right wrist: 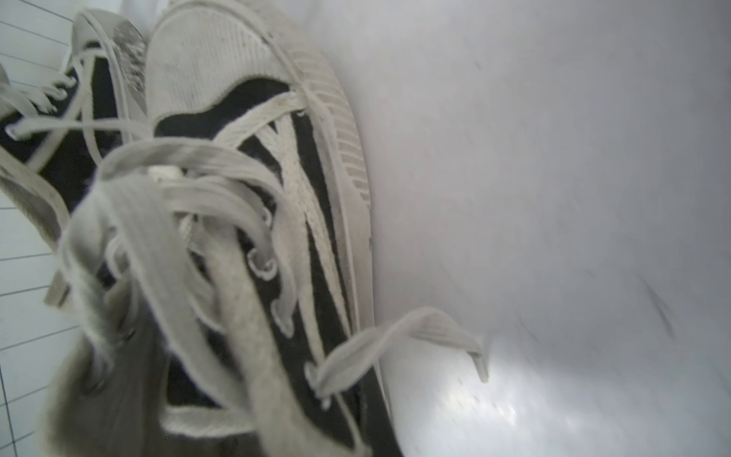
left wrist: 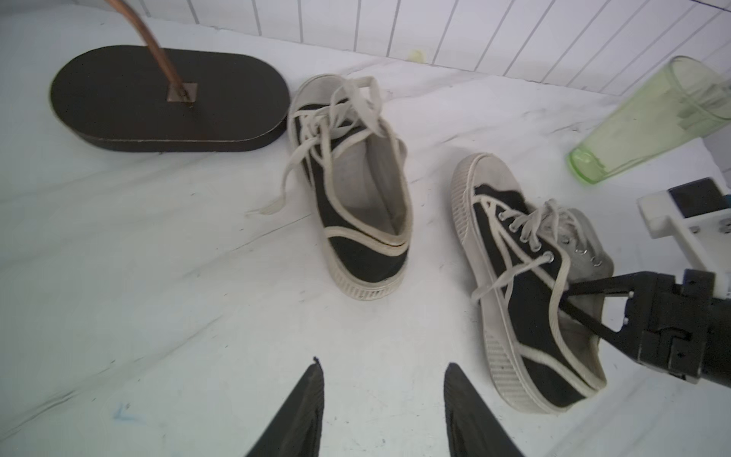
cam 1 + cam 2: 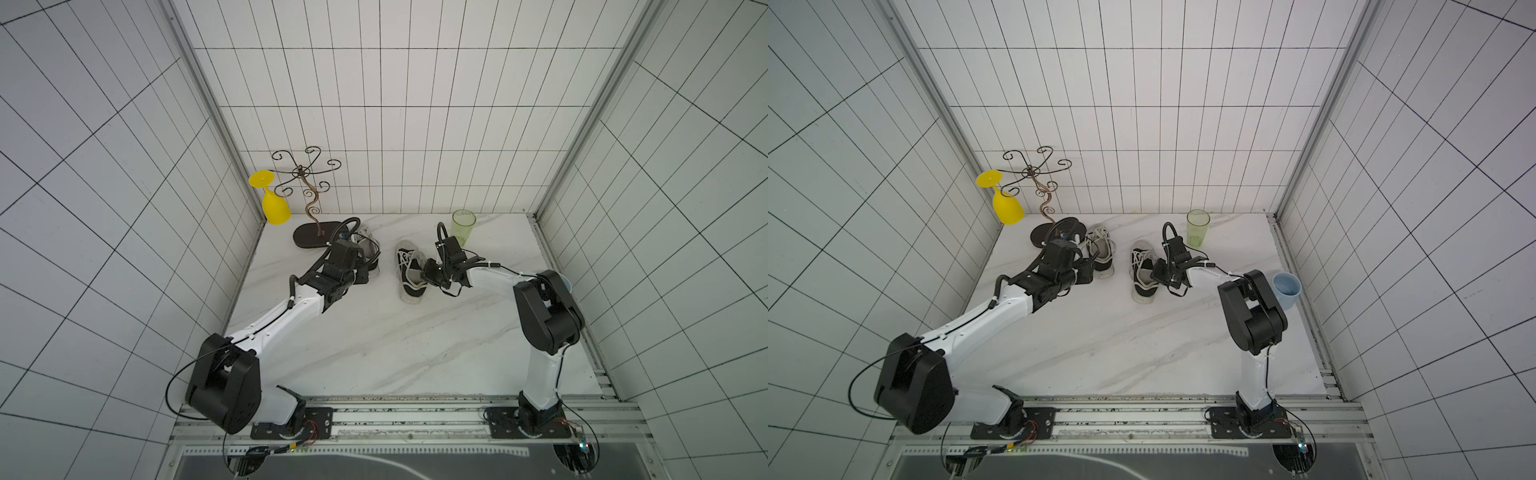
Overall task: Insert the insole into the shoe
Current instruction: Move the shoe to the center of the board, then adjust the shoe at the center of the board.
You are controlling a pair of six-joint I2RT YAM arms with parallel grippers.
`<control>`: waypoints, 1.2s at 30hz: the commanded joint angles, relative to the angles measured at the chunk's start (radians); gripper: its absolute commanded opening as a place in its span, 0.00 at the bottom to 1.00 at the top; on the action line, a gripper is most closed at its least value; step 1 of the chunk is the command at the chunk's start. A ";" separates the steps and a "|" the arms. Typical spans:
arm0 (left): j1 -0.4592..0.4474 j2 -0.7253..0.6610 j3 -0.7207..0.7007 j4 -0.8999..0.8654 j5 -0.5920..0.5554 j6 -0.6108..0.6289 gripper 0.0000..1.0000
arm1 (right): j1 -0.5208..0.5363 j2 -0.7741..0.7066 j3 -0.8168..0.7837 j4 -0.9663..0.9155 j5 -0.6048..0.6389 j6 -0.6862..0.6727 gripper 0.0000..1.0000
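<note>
Two black-and-white sneakers lie side by side at the back of the table. The shoe on the right (image 3: 409, 286) (image 3: 1144, 291) (image 2: 526, 300) (image 1: 300, 190) has loose laces, and a grey insole (image 3: 414, 271) shows in its opening. My right gripper (image 3: 424, 274) (image 3: 1153, 272) reaches into that opening from the right. Its fingers (image 2: 593, 291) converge to a shut tip behind the shoe's rim, and what they pinch is hidden. The other shoe (image 3: 371, 243) (image 2: 356, 205) has a pale lining. My left gripper (image 2: 381, 362) is open and empty above bare table, just short of its heel.
A wire glass rack on a dark oval base (image 3: 311, 237) (image 2: 166, 99) stands at the back left, touching the left shoe's toe. A yellow goblet (image 3: 274, 205) hangs from it. A green cup (image 3: 463, 226) (image 2: 648, 126) is behind the right arm, a blue cup (image 3: 1286, 289) at the right edge.
</note>
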 commanded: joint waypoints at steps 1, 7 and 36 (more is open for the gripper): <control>0.044 -0.019 -0.013 -0.082 -0.025 -0.090 0.48 | 0.012 0.084 0.178 -0.017 0.108 0.031 0.00; 0.155 0.059 0.006 -0.135 0.180 -0.106 0.49 | 0.031 0.227 0.412 -0.038 0.147 0.016 0.00; 0.151 0.683 0.565 -0.091 0.303 0.125 0.21 | 0.064 0.222 0.454 -0.141 0.161 -0.258 0.00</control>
